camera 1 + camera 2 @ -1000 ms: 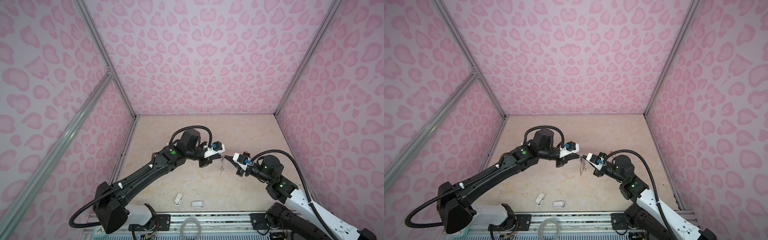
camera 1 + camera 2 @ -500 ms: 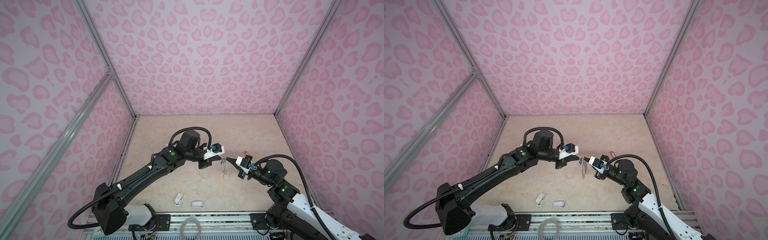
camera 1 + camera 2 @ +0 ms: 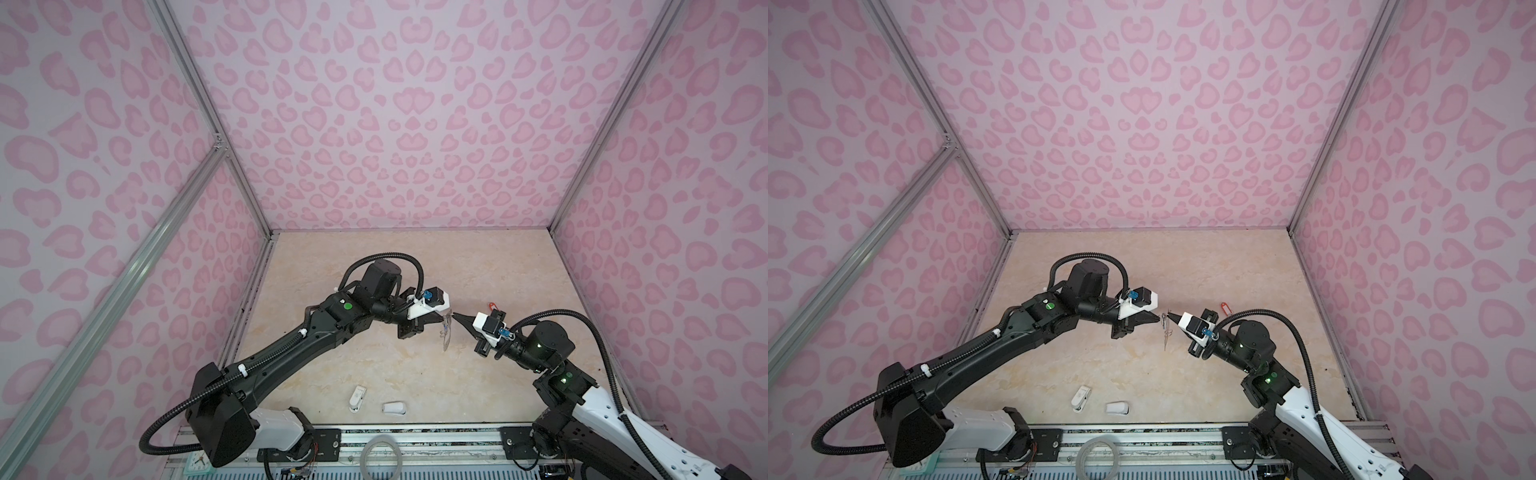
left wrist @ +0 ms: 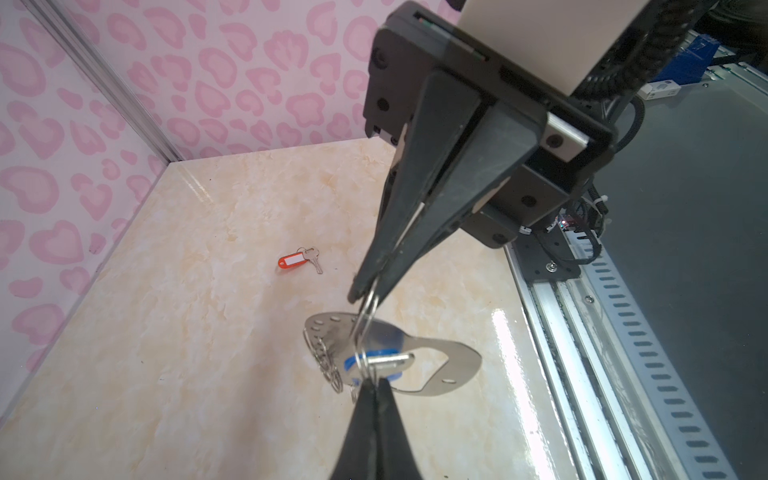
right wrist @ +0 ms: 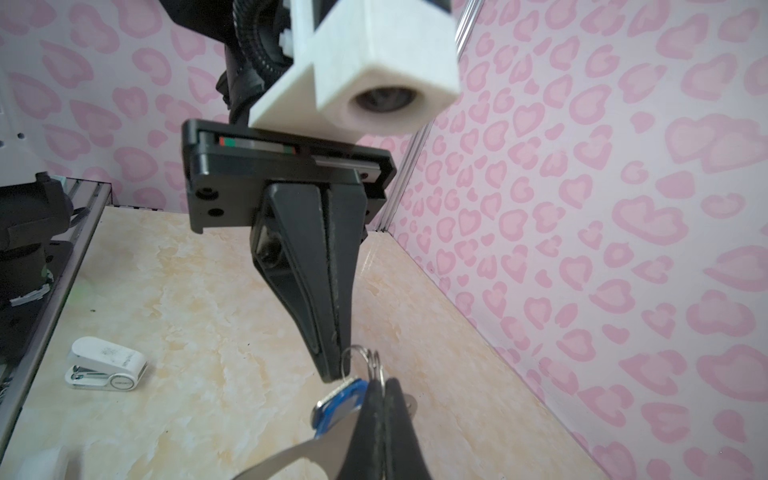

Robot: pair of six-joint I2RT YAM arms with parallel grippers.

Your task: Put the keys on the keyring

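Observation:
The keyring (image 4: 440, 368), a thin grey plate with an oval cut-out, hangs in the air mid-table between both arms and shows edge-on in both top views (image 3: 446, 337) (image 3: 1168, 334). My left gripper (image 4: 371, 384) is shut on a wire split ring (image 4: 365, 328) at the plate's edge. My right gripper (image 5: 380, 380) is shut on the same ring (image 5: 358, 356) from the opposite side. Its fingertips (image 4: 365, 286) meet above the plate. The blue-tagged key (image 5: 337, 409) hangs at that ring. The red-orange-tagged key (image 4: 296, 261) lies flat on the table beyond the right gripper (image 3: 456, 316).
Two small white plastic pieces (image 3: 357, 397) (image 3: 394, 408) lie near the front edge. A pale grey hoop (image 3: 380, 457) rests on the front rail. Pink patterned walls close in three sides. More split rings (image 4: 322, 353) hang along the plate's edge.
The right arm's wrist has shifted slightly, uncovering the red-orange key behind it. The left arm has barely moved. Both grippers stay shut at the ring.

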